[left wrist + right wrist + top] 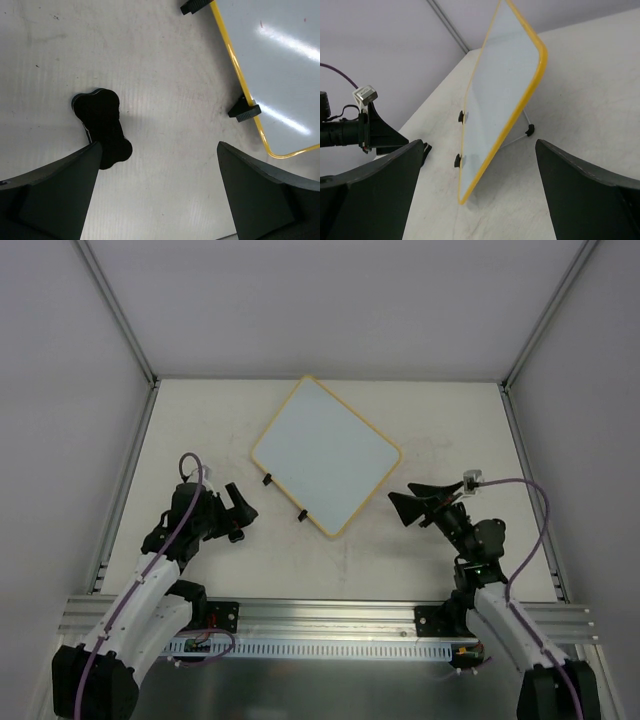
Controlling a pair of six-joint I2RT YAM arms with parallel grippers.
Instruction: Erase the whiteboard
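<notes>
I had the large rounded-corner whiteboard (pixel 326 456) (pale bluish-white face, thin yellow rim) sitting cornerwise on the off-white desk (pixel 200 420), toward its far side and between the two arms. Two small black clips (pixel 268 479) sat on the edge facing the left arm. My left hand (pixel 159 147) hung with its fingers wide apart, holding nothing, over bare desk just beside that edge. A small black bone-shaped eraser block (pixel 102 125) lay on the desk by one finger. My right hand (pixel 479 144) — also spread and empty — pointed at the board from the right, clear of it.
</notes>
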